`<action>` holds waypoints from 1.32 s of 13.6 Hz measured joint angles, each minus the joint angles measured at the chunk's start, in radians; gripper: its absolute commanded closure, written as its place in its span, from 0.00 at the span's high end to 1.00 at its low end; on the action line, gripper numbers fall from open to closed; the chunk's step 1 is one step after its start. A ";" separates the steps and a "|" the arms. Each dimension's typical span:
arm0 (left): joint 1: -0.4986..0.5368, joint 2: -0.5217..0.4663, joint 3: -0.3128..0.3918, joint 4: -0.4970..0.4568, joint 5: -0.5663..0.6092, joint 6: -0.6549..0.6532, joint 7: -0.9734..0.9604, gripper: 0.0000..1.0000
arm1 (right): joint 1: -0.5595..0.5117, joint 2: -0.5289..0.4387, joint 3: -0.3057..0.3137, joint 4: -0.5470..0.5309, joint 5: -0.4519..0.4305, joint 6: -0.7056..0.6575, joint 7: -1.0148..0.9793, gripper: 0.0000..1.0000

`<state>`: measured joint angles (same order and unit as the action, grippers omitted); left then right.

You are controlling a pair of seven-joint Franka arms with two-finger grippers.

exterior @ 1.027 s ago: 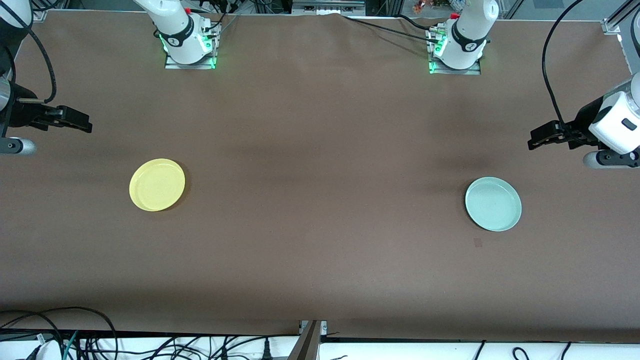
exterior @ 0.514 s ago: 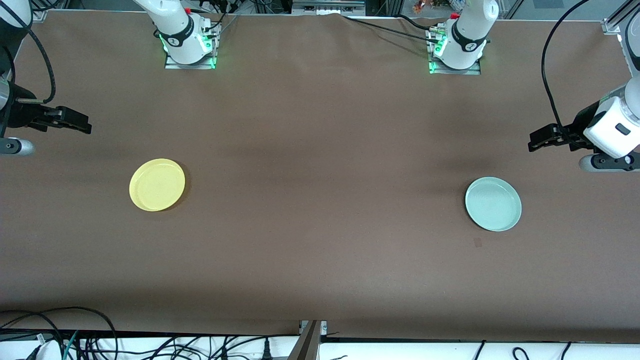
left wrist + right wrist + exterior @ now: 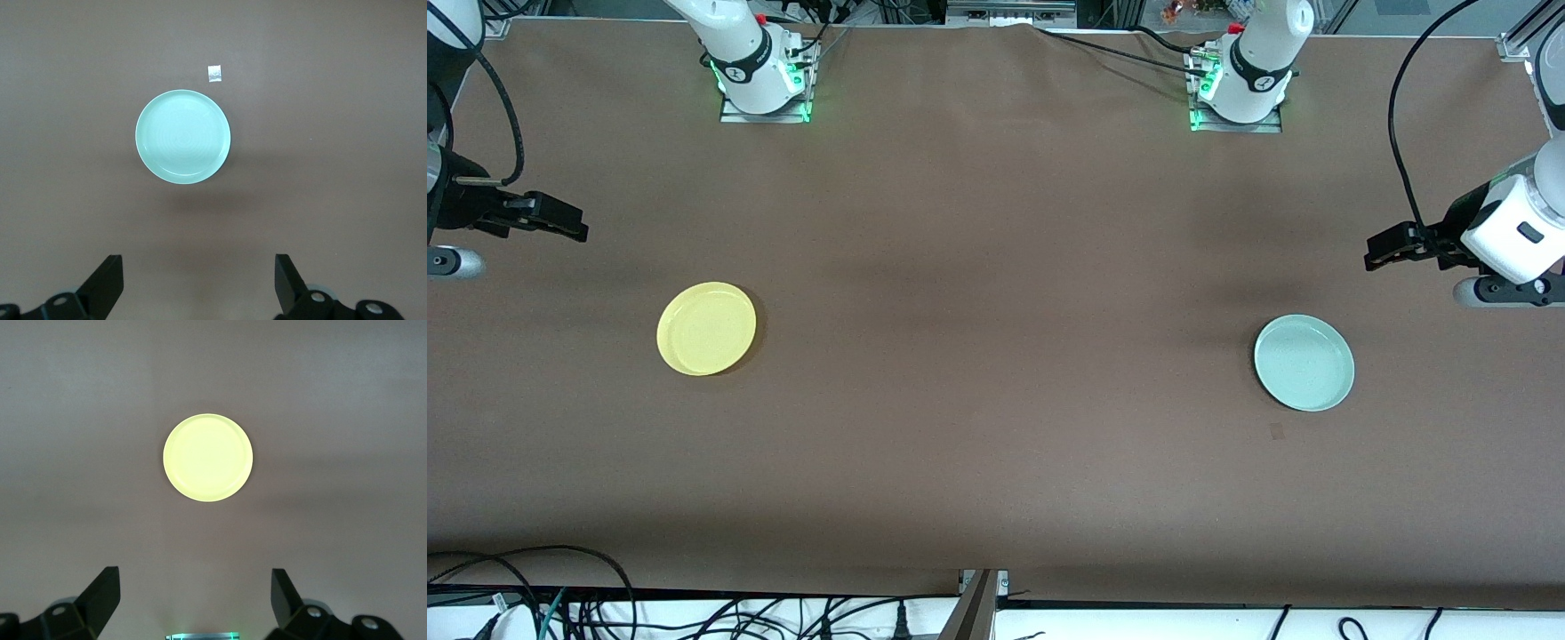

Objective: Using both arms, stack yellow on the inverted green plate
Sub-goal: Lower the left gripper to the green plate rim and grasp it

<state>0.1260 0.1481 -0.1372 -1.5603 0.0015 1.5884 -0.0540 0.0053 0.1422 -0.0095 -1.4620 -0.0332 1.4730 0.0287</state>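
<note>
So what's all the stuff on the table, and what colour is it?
yellow plate: one, bright yellow, rim up, toward the right arm's end of the table.
green plate: one, pale mint green, rim up, toward the left arm's end.
small square mark: one, on the table cover, beside the green plate, nearer the front camera.
table: one, brown cover.
right gripper: black, fingers open, up near the yellow plate.
left gripper: black, fingers open, up near the green plate.
</note>
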 measured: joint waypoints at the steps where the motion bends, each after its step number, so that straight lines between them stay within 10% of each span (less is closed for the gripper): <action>1: 0.002 0.013 0.002 0.000 0.000 0.005 0.000 1.00 | 0.000 0.000 0.000 0.000 0.002 0.000 0.000 1.00; 18: 0.073 0.319 0.012 -0.151 0.164 0.419 0.004 1.00 | 0.003 0.005 0.006 0.002 0.006 0.001 -0.001 1.00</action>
<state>0.1992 0.4666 -0.1254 -1.7117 0.1653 2.0076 -0.0503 0.0085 0.1469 -0.0030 -1.4596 -0.0277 1.4742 0.0282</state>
